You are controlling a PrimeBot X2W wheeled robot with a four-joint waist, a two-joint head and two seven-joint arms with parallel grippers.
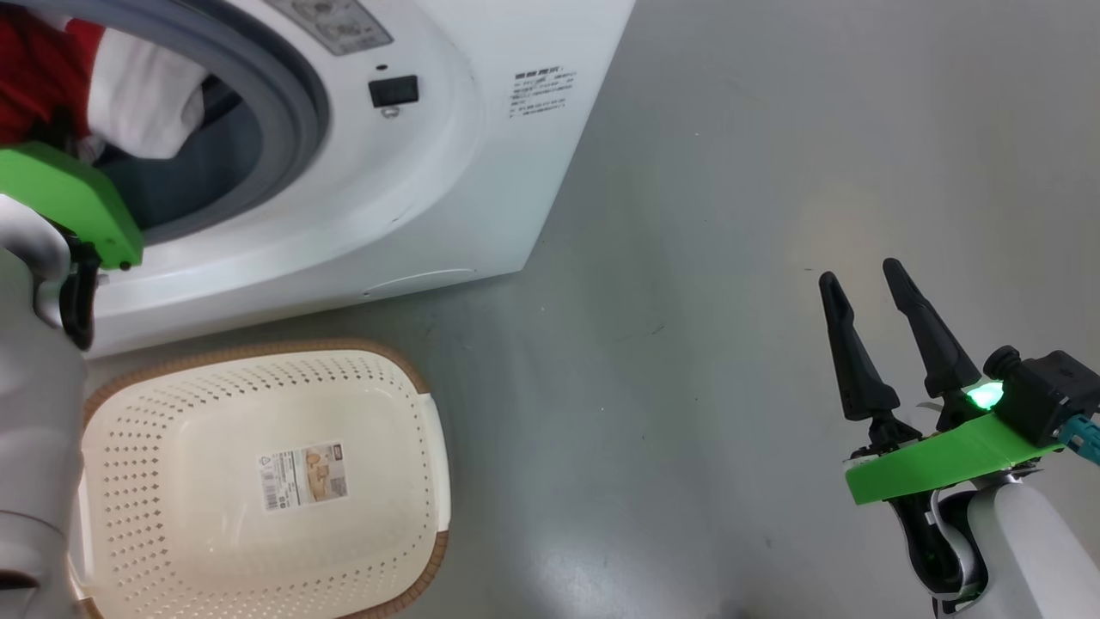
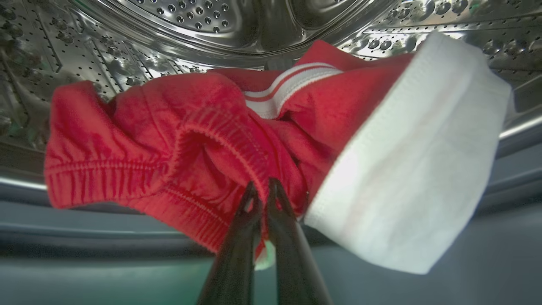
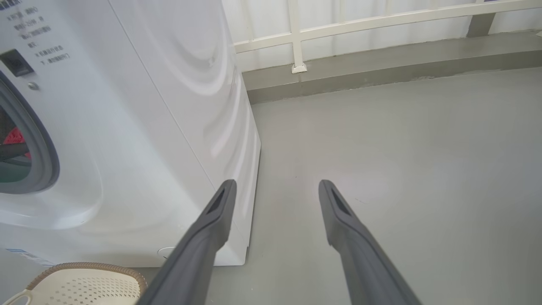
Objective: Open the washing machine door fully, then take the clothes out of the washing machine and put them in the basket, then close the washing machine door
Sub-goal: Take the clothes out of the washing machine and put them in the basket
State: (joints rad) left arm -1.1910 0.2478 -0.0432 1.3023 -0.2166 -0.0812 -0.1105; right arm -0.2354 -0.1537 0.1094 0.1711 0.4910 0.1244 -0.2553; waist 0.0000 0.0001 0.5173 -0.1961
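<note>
The left tool [image 2: 262, 189] clenches the red-and-white fabric clothes [image 2: 169, 140] for lifting toward the cream perforated plastic basket [image 1: 172, 430]; the right tool [image 1: 859, 277] hangs released.

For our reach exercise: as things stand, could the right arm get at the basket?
Probably yes: the right gripper hangs open over the floor, with nothing between it and the basket.

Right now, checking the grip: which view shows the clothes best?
The left wrist view: the clothes appear close up, red with white panels, the left gripper shut on a fold. The head view shows a corner; the right wrist view, a red sliver.
</note>
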